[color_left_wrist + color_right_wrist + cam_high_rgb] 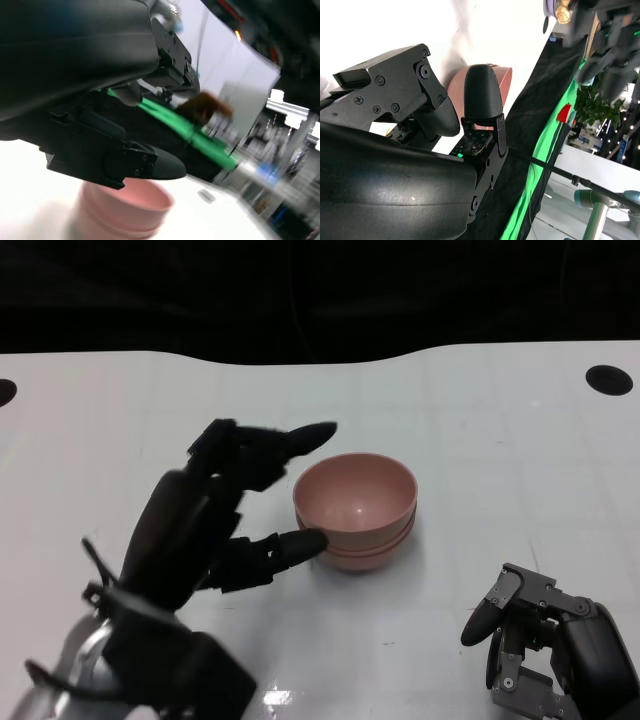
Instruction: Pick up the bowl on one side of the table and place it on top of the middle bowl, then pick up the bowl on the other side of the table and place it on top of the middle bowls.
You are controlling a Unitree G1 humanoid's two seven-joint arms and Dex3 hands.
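Fingers [300, 443] of my left hand [215, 515] are spread apart and hold nothing; one reaches over toward the rim of the pink bowl stack [355, 512], and a lower one has its tip just at the stack's side, though I cannot tell whether it touches. The stack is my landmark: pink bowls nested one inside another, upright, with seams showing on the outside wall near the base. My left hand sits just beside it on my left, palm turned toward it. In my left wrist view a black fingertip [165, 166] hangs just above the rim of the bowl stack [125, 210]. My right hand [545, 645] lies well apart from the stack, nearer to me and to my right, low over the white table [500, 440], fingers curled in on nothing. In my right wrist view its fingers [481, 95] show in front of the bowl stack [505, 80]. Two dark round holes [609, 379] mark the table beyond the stack, far off at either side edge.
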